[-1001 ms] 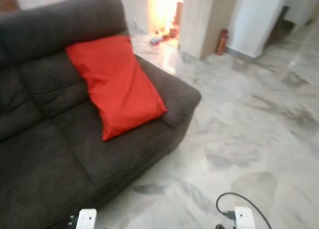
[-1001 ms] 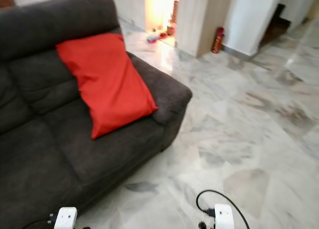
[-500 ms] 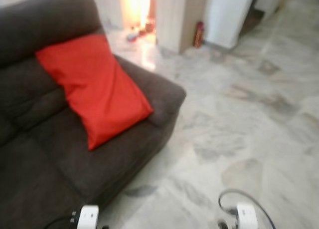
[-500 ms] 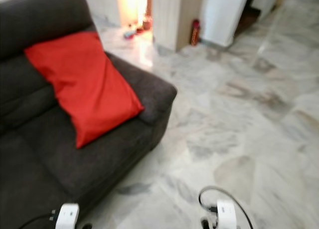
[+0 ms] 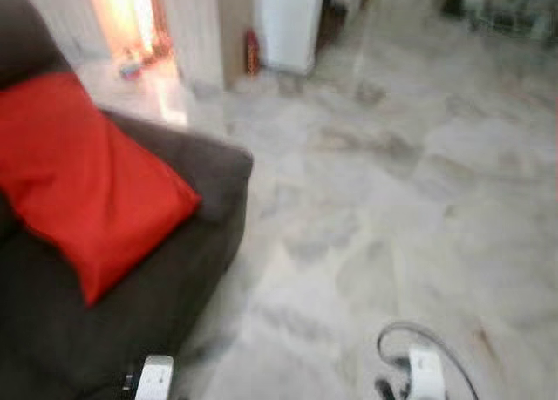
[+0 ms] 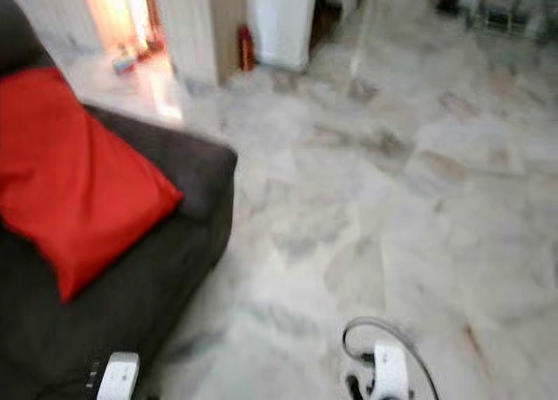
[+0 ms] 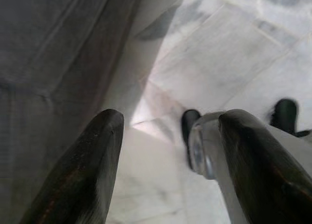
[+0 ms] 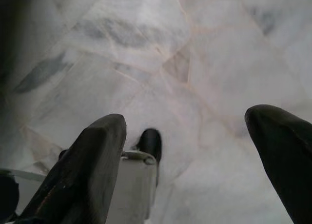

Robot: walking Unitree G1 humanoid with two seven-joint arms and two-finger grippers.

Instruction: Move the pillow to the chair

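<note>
A red pillow leans on the right end of a dark grey sofa, at the left of the head views, which are blurred. Both arms hang low at the picture's bottom edge. In the left wrist view my left gripper is open, its black fingers spread above the marble floor beside the sofa's side. My right gripper is open too, its fingers apart over bare floor, holding nothing.
Pale marble floor stretches to the right of the sofa. A wall corner with a small red canister stands at the back, beside a brightly lit doorway. Dark, blurred furniture sits far right.
The whole view has swung to the right, so the sofa and pillow have slid to the left edge and more floor shows. The pillow lies as before on the sofa.
</note>
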